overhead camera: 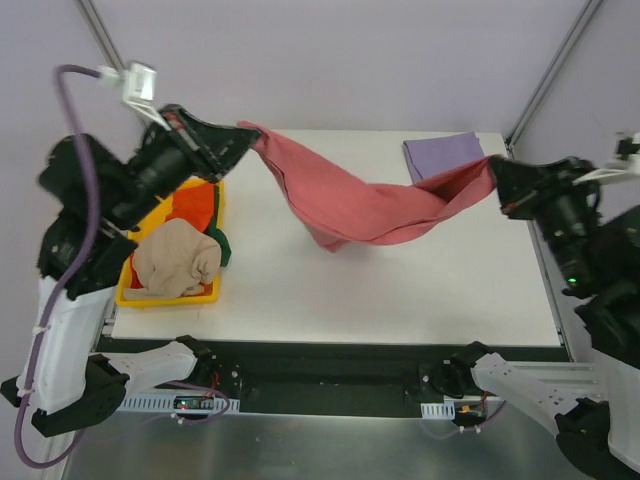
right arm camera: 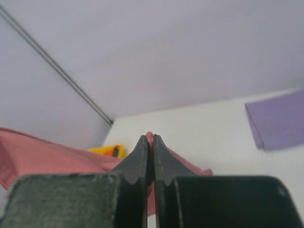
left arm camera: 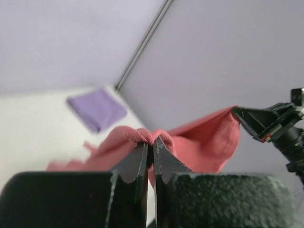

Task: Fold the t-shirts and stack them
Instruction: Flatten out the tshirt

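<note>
From above, my left claw and right claw hold the red shirt strung between them, long axis claw to claw, middle sagging below. Left wrist: jaws clamped on a bunched edge, cloth trailing ahead and right. Right wrist: jaws pinched shut on the other end, cloth trailing left.

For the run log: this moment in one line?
left gripper: shut on red t-shirt | right gripper: shut on its other end | purple t-shirt: folded, far-right corner
</note>
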